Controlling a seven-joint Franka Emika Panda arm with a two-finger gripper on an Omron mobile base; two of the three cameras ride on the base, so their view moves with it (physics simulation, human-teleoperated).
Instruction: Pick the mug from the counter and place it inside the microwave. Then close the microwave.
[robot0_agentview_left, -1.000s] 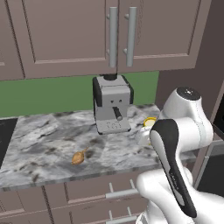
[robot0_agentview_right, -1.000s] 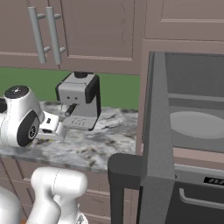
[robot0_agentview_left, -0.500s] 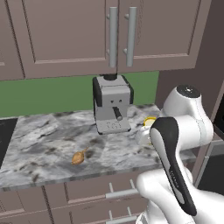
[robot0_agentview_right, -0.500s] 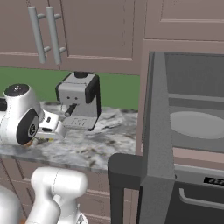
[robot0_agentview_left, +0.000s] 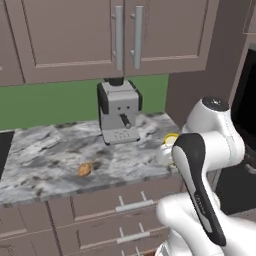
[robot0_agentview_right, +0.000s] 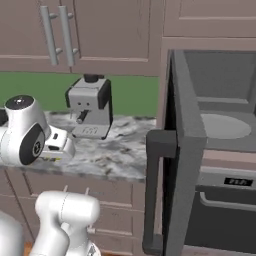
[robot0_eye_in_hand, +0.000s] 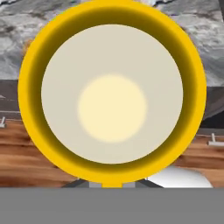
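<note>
This is a kitchen with brown cupboards (robot0_agentview_left: 100, 35) up high and a green wall behind. In the middle of the left base view lies the table (robot0_agentview_left: 45, 155), a grey and white stone top with dark specks, over brown drawers (robot0_agentview_left: 115, 210) with silver handles. A grey coffee machine (robot0_agentview_left: 119, 117) stands at the back of the table, near the middle of the frame. A small brown lumpy bit of food (robot0_agentview_left: 85, 169) lies near the front edge, left of the middle.

The yellow mug (robot0_agentview_left: 171, 139) peeks out at the right end of the table, just behind the white arm. In the hand view the mug (robot0_eye_in_hand: 111, 94) is seen from above, very close, a yellow ring with a pale inside. The pincer tips are hidden under it, so I cannot tell how wide the pincer is.

On the right of the right base view, the microwave (robot0_agentview_right: 220, 115) stands open, with its dark door (robot0_agentview_right: 175, 165) swung out toward the camera. A round pale plate (robot0_agentview_right: 222, 126) lies inside.
</note>
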